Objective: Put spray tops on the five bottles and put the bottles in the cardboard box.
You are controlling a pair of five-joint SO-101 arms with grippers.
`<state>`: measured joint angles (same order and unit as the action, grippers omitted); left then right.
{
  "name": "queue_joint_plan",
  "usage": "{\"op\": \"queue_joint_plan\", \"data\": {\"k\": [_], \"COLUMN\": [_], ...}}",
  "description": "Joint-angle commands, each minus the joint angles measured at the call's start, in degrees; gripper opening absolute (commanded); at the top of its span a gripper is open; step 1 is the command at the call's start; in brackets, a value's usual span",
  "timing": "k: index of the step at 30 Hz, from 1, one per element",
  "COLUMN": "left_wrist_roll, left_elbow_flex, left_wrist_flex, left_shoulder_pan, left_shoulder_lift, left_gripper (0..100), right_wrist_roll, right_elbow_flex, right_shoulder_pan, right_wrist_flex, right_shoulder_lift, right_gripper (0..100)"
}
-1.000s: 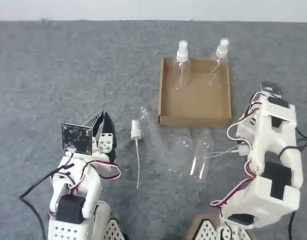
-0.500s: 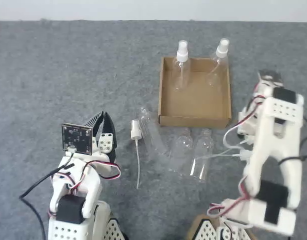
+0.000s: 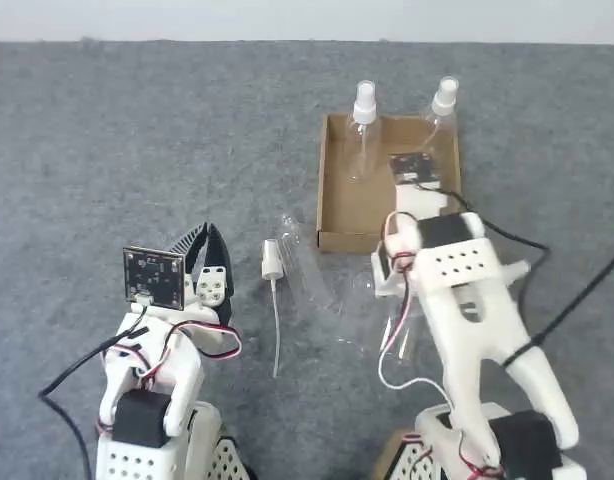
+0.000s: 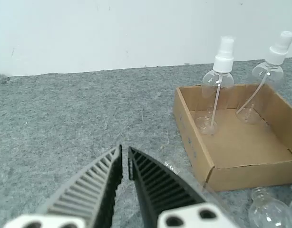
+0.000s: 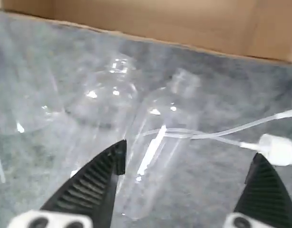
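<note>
The right pincer (image 5: pixel 189 154) stood wide, holding nothing, low over the grey felt tabletop (image 5: pixel 222 190). An uncapped clear bottle (image 5: pixel 158 161) lay on its side between the two jaws, touching neither, its open neck pointing at the cardboard box (image 5: pixel 150 19). A thin dip tube crossed over that bottle and ran to a loose white spray top (image 5: pixel 277 148) just beside one jaw. A second uncapped bottle (image 5: pixel 103 99) lay alongside the first, just outside the other jaw.

In the high view, the right arm lay over the centre of the frame, across the front wall of the box (image 3: pixel 323 180).

The left pincer (image 4: pixel 125 154) was narrow, its jaws drawn to a sliver of a gap with nothing between them. In the high view it sat at lower left (image 3: pixel 209 245), apart from another spray top (image 3: pixel 272 260) and a third lying bottle (image 3: pixel 302 262) to its right. Two capped bottles (image 3: pixel 363 130) (image 3: pixel 439 125) stood upright at the box's far side, upper centre.
</note>
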<state>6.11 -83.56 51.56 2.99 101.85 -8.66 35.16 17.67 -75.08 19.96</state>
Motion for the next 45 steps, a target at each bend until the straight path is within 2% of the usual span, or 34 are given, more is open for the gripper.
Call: {"op": "queue_joint_plan", "data": {"k": [1, 7, 11, 15, 17, 22, 28, 33, 45], "left_wrist_roll": [-0.09, -0.09, -0.09, -0.09, -0.09, -0.09, 0.00, 0.00, -0.18], "left_elbow_flex": [0.31, 0.31, 0.31, 0.31, 0.31, 0.31, 0.31, 0.57, 6.55], "left_wrist_flex": [-1.58, -1.58, -1.58, -1.58, -1.58, -1.58, -1.58, -1.49, 3.78], "left_shoulder_pan": [0.26, 0.26, 0.26, 0.26, 0.26, 0.26, 0.26, 0.26, 0.26], "left_shoulder_lift": [0.70, 0.70, 0.70, 0.70, 0.70, 0.70, 0.53, 0.44, 0.26], "left_gripper": [1, 1, 1, 1, 1, 1, 1, 1, 1], "right_wrist_roll": [-5.19, -6.07, -5.80, -4.92, -1.93, 6.07, 12.48, 21.01, 43.08], "right_elbow_flex": [-0.09, 3.25, 4.57, 5.89, 6.15, 5.98, 5.71, 0.88, -19.34], "right_shoulder_pan": [1.10, 0.84, -0.48, -4.70, -6.11, -7.78, -8.13, -9.27, -32.04], "right_wrist_flex": [2.24, 7.60, 7.43, 7.69, 7.43, 7.96, 6.81, -4.18, -19.56], "right_shoulder_lift": [-4.09, -7.34, -7.43, -7.43, -7.34, -6.73, 2.95, 13.67, 15.60], "right_gripper": [33.2, 23.2, 22.8, 22.6, 21.2, 10.4, 11.1, 11.1, 6.6]}}
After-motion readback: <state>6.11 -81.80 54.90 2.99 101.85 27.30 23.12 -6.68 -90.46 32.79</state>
